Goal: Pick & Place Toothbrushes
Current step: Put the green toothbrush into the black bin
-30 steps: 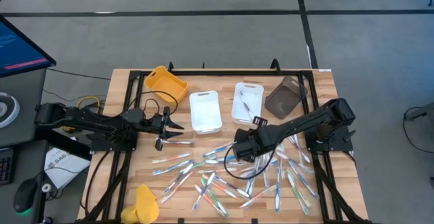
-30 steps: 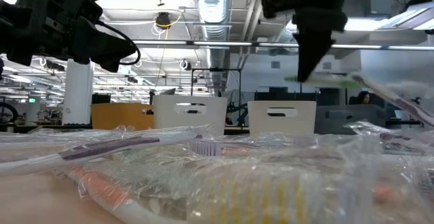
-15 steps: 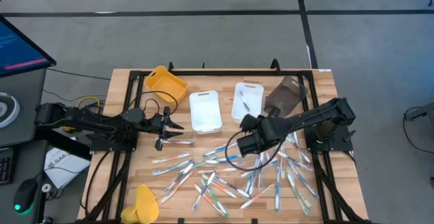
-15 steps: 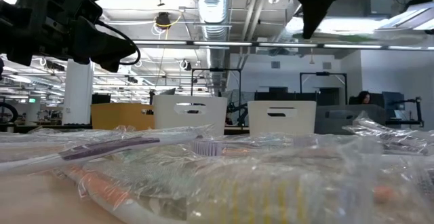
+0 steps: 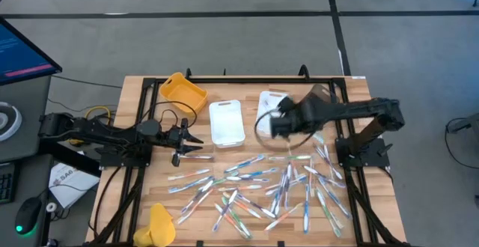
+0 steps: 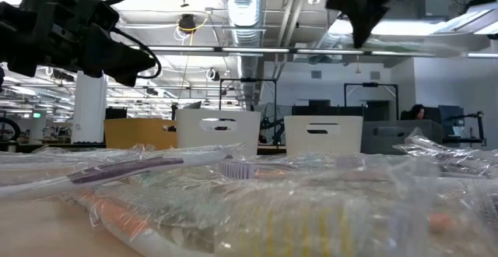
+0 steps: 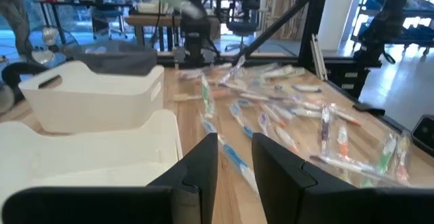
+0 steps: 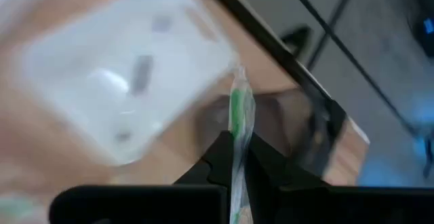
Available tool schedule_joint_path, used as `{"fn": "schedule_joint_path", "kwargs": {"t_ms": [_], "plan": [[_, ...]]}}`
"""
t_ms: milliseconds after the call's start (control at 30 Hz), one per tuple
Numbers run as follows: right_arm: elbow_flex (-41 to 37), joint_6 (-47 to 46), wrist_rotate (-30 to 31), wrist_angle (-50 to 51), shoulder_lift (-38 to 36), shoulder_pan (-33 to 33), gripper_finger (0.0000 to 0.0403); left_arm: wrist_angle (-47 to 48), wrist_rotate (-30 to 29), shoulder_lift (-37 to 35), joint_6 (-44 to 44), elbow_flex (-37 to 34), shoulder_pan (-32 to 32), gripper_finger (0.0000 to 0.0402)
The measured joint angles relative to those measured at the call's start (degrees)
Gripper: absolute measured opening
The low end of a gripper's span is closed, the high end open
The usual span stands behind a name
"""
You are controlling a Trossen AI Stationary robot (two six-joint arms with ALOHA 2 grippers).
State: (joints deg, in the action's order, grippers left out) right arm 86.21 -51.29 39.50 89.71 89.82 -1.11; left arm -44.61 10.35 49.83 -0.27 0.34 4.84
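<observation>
Right wrist view: right claw [image 8: 239,157] pinching wrapped green-and-clear plastic toothbrush [image 8: 239,119], white rectangular tray [image 8: 129,81] just ahead.
Could slip from thin pinch, landing beside tray; left claw [image 7: 234,163] idle, slightly parted.

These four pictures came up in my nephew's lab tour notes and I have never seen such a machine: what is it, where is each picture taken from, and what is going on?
It is a robot with two dark arms at a wooden table, each ending in a two-finger gripper. One picture looks straight down, one looks level across the tabletop, and two come from cameras on the arms' wrists.

Wrapped toothbrushes lie scattered over the near half of the table. Behind them stand two white trays, a yellow tray and a dark tray.

The right gripper is shut on a green toothbrush and is above the right-hand white tray. The left gripper waits beside the left white tray with a narrow gap between its fingers, holding nothing.
</observation>
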Motion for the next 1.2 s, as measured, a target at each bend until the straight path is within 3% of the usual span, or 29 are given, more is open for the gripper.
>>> {"fn": "schedule_joint_path", "kwargs": {"t_ms": [200, 367, 533, 767, 1033, 1200], "plan": [[-12.38, -9.35, -0.88, -0.72, -14.0, 9.73, 0.0017, -0.03, 0.0, 2.27, 0.13, 0.0, 0.0, 0.0086], [-17.28, -3.73, -0.61, -12.0, -20.3, 15.46, 0.0019, -0.11, -0.05, 2.88, 1.49, 0.0, 0.0, 0.0086], [-18.16, 8.29, 4.25, -24.27, -20.19, 19.43, 0.0017, -1.43, -0.33, 2.83, 1.49, 0.0, 0.0, 0.0086], [-24.53, 9.9, 14.71, -32.57, -18.22, 23.85, 0.0018, -1.58, -0.29, 2.83, 1.38, 0.0, 0.0, 0.0086], [-33.36, 12.86, 14.52, -45.25, -15.73, 24.52, 0.0018, -1.37, -0.26, 2.83, 1.51, 0.0, 0.07, 0.0086], [-35.45, 12.85, 11.38, -47.53, -15.47, 21.91, 0.002, -1.35, -0.24, 2.83, 1.51, 0.0, 0.07, 0.0086]]}}
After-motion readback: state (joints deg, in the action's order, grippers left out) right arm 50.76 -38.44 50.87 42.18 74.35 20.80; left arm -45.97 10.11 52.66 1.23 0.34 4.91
